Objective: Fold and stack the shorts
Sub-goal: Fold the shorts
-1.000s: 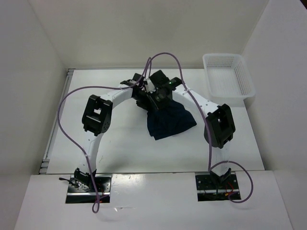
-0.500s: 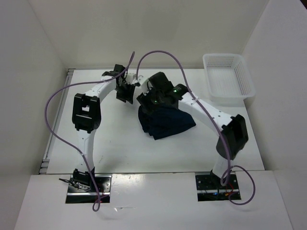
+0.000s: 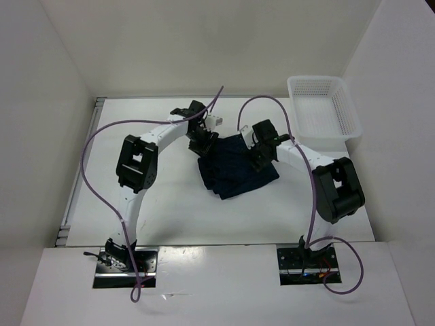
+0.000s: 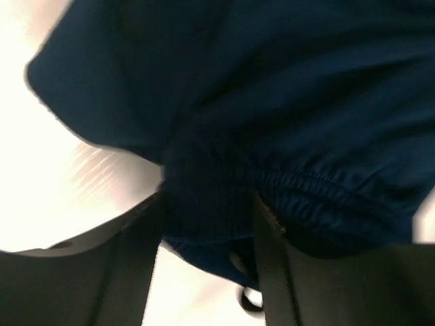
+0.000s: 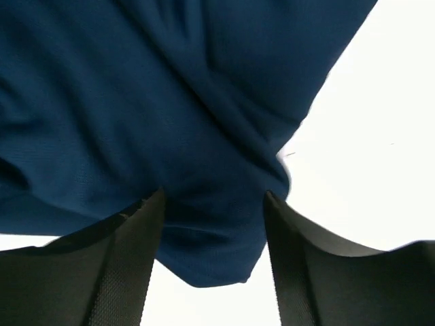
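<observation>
Both white arms arch inward, the black left gripper open over the bunched navy shorts, the black right gripper straddling their edge.

The near half of the table lies open, as does its left side. The shorts fill the middle, with the left gripper and right gripper at their far corners, each still open over cloth. The basket blocks the far right corner; walls close three sides.
</observation>
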Controlling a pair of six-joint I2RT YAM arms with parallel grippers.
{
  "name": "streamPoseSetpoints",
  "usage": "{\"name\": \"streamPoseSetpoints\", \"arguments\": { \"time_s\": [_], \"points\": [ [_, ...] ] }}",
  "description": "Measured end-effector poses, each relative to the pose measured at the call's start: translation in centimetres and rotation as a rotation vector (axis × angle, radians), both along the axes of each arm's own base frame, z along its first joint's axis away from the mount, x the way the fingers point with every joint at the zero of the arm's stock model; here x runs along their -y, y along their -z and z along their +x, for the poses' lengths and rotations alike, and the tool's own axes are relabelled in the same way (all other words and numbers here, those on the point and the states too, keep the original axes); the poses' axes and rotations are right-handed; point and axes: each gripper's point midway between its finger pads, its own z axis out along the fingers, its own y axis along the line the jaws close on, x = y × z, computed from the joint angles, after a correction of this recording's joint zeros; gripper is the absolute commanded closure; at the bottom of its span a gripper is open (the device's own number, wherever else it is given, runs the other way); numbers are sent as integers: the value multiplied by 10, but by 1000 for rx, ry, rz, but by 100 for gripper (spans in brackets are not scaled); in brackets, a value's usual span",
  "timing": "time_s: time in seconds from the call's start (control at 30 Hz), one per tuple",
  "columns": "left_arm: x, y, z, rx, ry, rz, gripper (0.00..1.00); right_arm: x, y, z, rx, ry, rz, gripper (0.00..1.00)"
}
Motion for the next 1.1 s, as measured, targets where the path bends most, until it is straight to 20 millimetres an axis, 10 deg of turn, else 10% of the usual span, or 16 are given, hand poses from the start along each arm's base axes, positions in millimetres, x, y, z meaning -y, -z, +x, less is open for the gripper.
{"name": "streamPoseSetpoints", "arguments": {
  "time_s": [0.2, 0.37, 0.57, 0.7, 0.93, 1.1],
  "points": [
    [-3, 28, -4, -69, -1, 13, 93, 16, 37, -26, -70, -73, -79, 71],
    [1, 20, 14, -2, 2, 31, 100, 9, 41, -36, -88, -115, -63, 79],
    [1, -10, 57, 163, -39, 63, 46, -39, 33, -73, -146, -248, 8, 53],
    [-6, -22, 67, 232, -69, 87, 40, -63, 12, -75, -167, -260, 85, 41],
    [-23, -87, 49, 330, -101, 83, 33, -42, -57, 11, -19, -68, 260, 32],
    [-13, -134, 24, 379, -58, -12, 33, 2, -49, 67, 10, 108, 282, 32]
  ]
}}
